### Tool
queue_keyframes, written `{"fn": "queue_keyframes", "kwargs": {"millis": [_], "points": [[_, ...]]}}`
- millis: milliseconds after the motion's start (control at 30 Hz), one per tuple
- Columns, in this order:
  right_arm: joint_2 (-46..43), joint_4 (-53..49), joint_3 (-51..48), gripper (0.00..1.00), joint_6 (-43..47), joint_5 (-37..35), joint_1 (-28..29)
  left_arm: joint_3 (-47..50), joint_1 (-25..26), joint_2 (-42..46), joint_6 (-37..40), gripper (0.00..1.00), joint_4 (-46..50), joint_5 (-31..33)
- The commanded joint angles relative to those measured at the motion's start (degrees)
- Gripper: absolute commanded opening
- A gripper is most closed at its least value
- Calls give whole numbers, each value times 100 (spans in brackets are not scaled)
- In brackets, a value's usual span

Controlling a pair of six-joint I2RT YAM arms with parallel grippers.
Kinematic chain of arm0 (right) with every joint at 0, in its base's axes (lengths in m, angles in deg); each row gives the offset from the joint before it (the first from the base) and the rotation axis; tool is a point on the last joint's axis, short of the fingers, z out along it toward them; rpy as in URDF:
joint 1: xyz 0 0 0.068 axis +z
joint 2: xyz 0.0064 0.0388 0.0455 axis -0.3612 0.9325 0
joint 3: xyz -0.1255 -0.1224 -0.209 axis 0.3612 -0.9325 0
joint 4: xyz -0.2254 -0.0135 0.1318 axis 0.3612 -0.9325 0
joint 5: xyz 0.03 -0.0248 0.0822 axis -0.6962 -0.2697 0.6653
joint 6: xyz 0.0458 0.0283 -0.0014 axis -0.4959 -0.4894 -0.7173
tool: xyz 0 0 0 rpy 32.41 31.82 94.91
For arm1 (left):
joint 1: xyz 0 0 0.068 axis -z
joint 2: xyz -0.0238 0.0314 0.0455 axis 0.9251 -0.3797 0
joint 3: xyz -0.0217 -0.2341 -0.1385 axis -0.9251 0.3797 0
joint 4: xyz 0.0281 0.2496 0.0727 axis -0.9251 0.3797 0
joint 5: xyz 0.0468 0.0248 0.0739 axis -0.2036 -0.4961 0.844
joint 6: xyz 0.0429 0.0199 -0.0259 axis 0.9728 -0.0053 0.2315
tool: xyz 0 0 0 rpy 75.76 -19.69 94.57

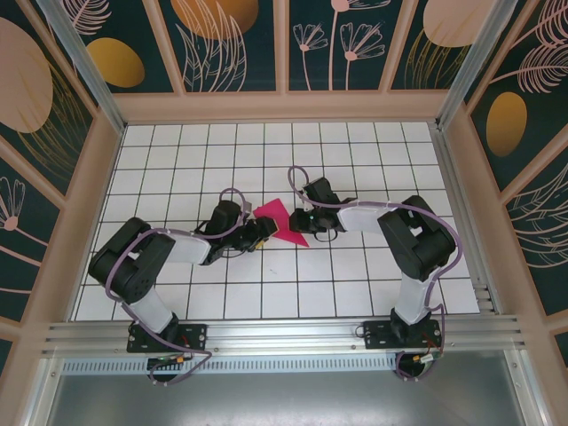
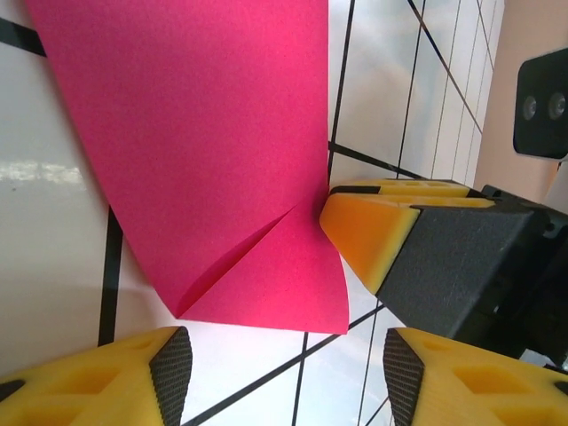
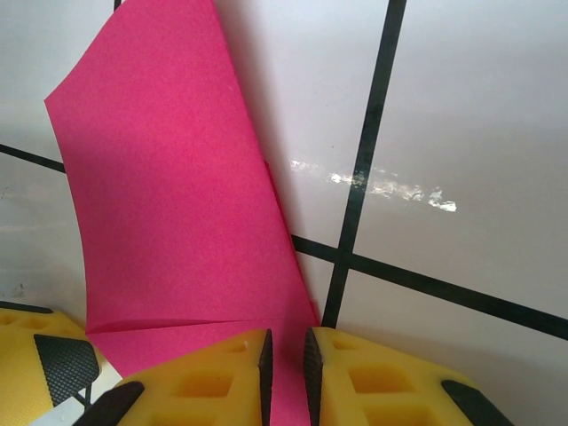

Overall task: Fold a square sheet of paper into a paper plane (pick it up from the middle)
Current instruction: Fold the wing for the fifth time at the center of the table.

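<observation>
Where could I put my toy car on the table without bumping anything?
Bare: the far tiles of the table along the back wall, and the near tiles by the metal rail between the left arm and right arm. Crowded: the middle, where both arms meet at the pink paper.

White grid-tiled table; dark floral wall panels; aluminium rail at near edge.
</observation>
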Motion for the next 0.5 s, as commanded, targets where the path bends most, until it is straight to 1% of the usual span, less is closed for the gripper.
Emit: {"fn": "queue_keyframes", "kwargs": {"millis": [0, 333, 400, 467], "points": [[107, -83, -160, 20, -54, -69, -47, -137, 42, -149, -133, 62, -40, 91], [83, -22, -236, 20, -71, -60, -46, -347, 42, -316, -263, 61, 11, 110], [58, -33, -252, 20, -102, -99, -47, -323, 41, -228, -251, 61, 184, 252], [5, -34, -264, 20, -154, -109, -46, -229, 47, 48, -264, 61, 505, 496]]}}
